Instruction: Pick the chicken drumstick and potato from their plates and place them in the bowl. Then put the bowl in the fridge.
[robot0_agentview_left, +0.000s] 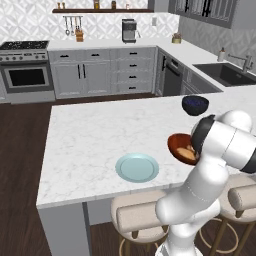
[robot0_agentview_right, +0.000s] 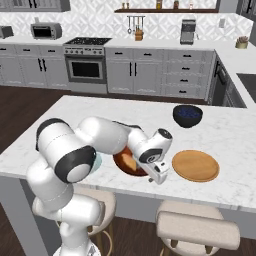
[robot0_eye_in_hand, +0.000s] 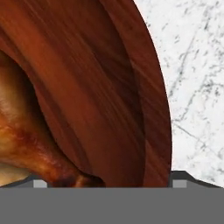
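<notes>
The reddish-brown wooden bowl (robot0_agentview_left: 176, 144) (robot0_agentview_right: 122, 162) (robot0_eye_in_hand: 109, 87) sits on the island near its front edge, partly behind my arm. Inside it lies the chicken drumstick (robot0_eye_in_hand: 30, 146), its bone end towards the hand. A tan lump beside it is the potato (robot0_agentview_left: 186, 153) (robot0_agentview_right: 129, 161). My gripper (robot0_agentview_right: 156, 176) (robot0_eye_in_hand: 109, 183) is down at the bowl's near rim and is open, one fingertip (robot0_eye_in_hand: 40, 183) inside the bowl and the other outside over the marble. The blue-green plate (robot0_agentview_left: 137, 167) and the tan wooden plate (robot0_agentview_right: 195, 165) are bare. The fridge is out of view.
A dark blue bowl (robot0_agentview_left: 195, 105) (robot0_agentview_right: 187, 115) stands further back on the white marble island (robot0_agentview_left: 90, 135). Padded stools (robot0_agentview_left: 140, 217) stand under the front edge. A sink (robot0_agentview_left: 227, 72) is set in the right counter, and an oven (robot0_agentview_right: 86, 67) is along the back wall.
</notes>
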